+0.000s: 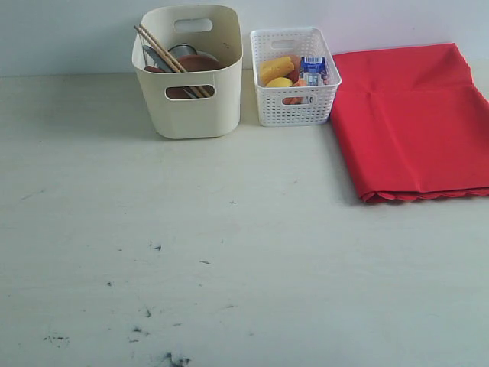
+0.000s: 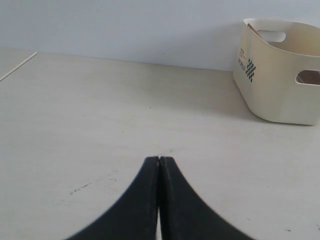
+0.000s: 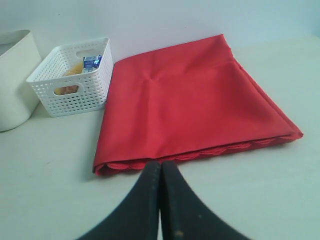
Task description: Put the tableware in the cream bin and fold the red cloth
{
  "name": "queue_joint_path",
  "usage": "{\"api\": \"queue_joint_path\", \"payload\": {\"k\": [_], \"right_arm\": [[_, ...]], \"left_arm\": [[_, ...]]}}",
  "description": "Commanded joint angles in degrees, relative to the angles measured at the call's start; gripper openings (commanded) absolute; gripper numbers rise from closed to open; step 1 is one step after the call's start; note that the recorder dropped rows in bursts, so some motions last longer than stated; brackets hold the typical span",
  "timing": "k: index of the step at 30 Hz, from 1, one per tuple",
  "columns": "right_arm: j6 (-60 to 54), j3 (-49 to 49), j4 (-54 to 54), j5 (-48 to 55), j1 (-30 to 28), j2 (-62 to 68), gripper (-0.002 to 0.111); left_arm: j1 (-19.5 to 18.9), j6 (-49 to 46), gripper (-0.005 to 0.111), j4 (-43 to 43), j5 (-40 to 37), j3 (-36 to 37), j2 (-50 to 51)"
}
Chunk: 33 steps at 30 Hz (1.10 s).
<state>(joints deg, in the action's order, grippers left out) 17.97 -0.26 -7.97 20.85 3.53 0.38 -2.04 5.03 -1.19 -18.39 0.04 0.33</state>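
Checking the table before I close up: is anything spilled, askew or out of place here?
Nothing serious. The chopsticks lean diagonally over the rim of the cream bin, the folded red cloth lies flat beside the white basket, and dark scuffs mark the table.

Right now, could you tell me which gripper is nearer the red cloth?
Right. The right gripper is just short of the red cloth; the left gripper is well short of the cream bin.

Bright, diffuse, even light. Faint soft shadow beside cream bin point(image 1: 187, 99) on tabletop point(image 1: 244, 267). Exterior view slightly soft.
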Motion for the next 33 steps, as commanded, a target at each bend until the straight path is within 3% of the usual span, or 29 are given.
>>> {"api": "queue_joint_path", "payload": {"k": [1,6,11,33], "right_arm": [[0.1,0.3,0.3,0.2,0.2,-0.4,0.000],[-0.2,0.3,0.3,0.2,0.2,-0.4,0.000],[-10.2,0.3,8.0,-0.4,0.2,-0.4,0.000],[-10.4,0.3,8.4,-0.3,0.2,-0.4,0.000]], "left_arm": [[-0.1,-0.1,0.001,0.4,0.3,0.0,-0.3],[-0.1,-0.1,0.001,0.4,0.3,0.0,-0.3],[-0.1,-0.1,0.001,0.4,0.3,0.0,-0.3],[-0.1,-0.1,0.001,0.4,0.3,0.0,-0.3]]}}
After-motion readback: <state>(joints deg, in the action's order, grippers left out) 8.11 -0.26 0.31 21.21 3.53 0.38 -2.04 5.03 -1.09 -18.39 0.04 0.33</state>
